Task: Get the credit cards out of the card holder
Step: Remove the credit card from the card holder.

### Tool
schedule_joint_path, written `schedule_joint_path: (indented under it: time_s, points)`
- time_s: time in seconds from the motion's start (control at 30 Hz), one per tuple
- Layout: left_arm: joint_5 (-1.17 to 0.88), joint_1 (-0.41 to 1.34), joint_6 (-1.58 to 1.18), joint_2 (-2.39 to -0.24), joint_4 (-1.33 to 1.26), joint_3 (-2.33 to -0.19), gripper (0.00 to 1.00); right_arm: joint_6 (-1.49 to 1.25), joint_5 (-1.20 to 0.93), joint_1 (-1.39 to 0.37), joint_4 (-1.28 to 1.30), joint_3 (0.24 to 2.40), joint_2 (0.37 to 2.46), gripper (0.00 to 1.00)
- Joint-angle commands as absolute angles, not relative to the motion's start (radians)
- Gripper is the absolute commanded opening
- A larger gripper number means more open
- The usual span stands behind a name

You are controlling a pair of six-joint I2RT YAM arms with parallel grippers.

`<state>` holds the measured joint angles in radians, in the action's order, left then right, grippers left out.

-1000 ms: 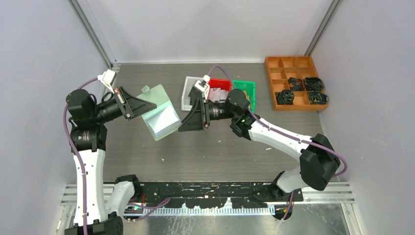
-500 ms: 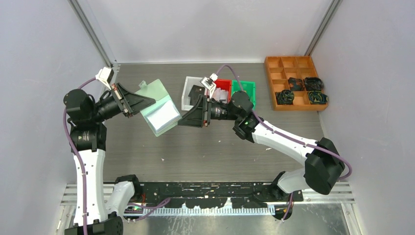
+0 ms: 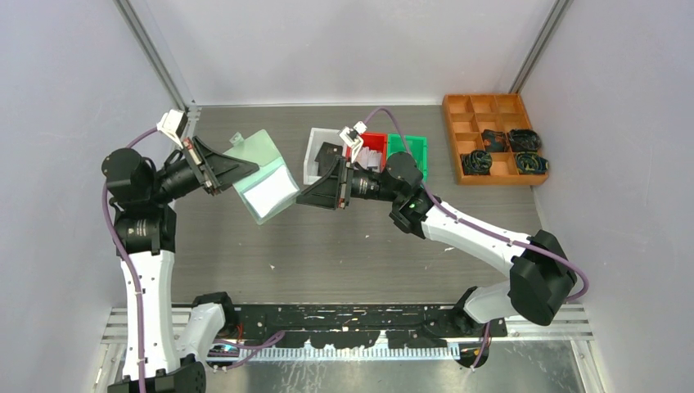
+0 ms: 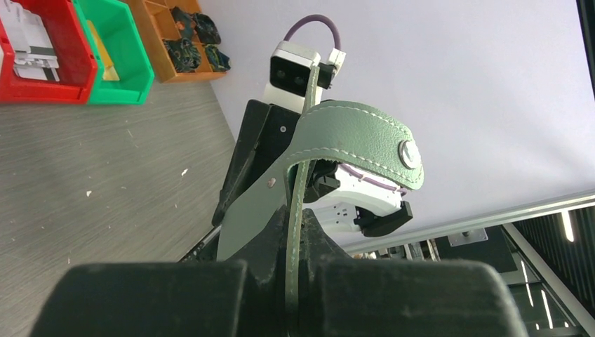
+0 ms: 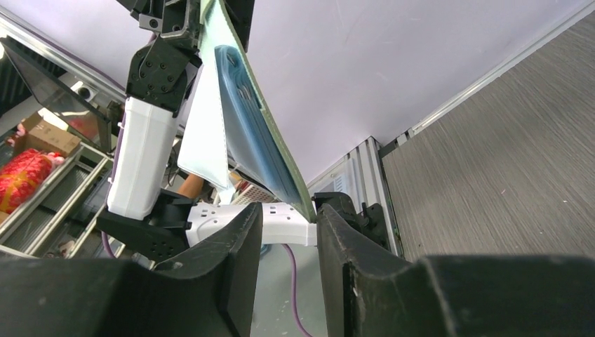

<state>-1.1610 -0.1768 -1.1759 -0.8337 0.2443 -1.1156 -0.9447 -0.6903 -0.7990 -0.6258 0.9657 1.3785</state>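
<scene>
The pale mint-green card holder (image 3: 263,175) hangs open in the air at the left centre, its small tab (image 3: 239,141) pointing to the back. My left gripper (image 3: 232,169) is shut on its left edge; in the left wrist view the jaws (image 4: 295,228) clamp the green leather (image 4: 330,133). My right gripper (image 3: 308,195) is partly open just right of the holder. In the right wrist view the holder's lower corner (image 5: 298,193) sits by the tip of my right gripper (image 5: 289,219), with a bluish clear pocket (image 5: 242,105) facing it. No separate credit card can be made out.
White (image 3: 315,157), red (image 3: 374,146) and green (image 3: 412,151) bins stand at the back centre, right behind my right wrist. A wooden compartment tray (image 3: 479,110) with black coiled cables (image 3: 501,151) is at the back right.
My left gripper has lifted the holder a little. My right gripper has turned and crept closer to the holder's right edge, its jaws now partly closed.
</scene>
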Motion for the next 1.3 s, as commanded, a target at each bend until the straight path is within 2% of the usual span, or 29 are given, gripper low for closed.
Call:
schedule_joint_path:
  time_s: [0.0, 0.77, 0.97, 1.1, 1.27]
  points:
    - [-1.165, -0.179, -1.193, -0.826, 0.212, -1.174, 0.00, -0.921, -0.675, -0.798, -0.661, 0.963, 1.357, 0.40]
    - [-1.160, -0.179, -1.198, -0.827, 0.232, -1.209, 0.00, -0.978, -0.646, -0.796, -0.698, 1.027, 1.415, 0.40]
    - [-1.163, -0.178, -1.195, -0.827, 0.235, -1.211, 0.00, -0.977, -0.720, -0.796, -0.715, 1.027, 1.407, 0.46]
    - [-1.165, -0.179, -1.193, -0.829, 0.233, -1.216, 0.00, -0.963, -0.863, -0.796, -0.718, 1.027, 1.396, 0.54]
    - [-1.165, -0.179, -1.195, -0.830, 0.233, -1.217, 0.00, -0.898, -0.827, -0.795, -0.634, 1.033, 1.364, 0.53]
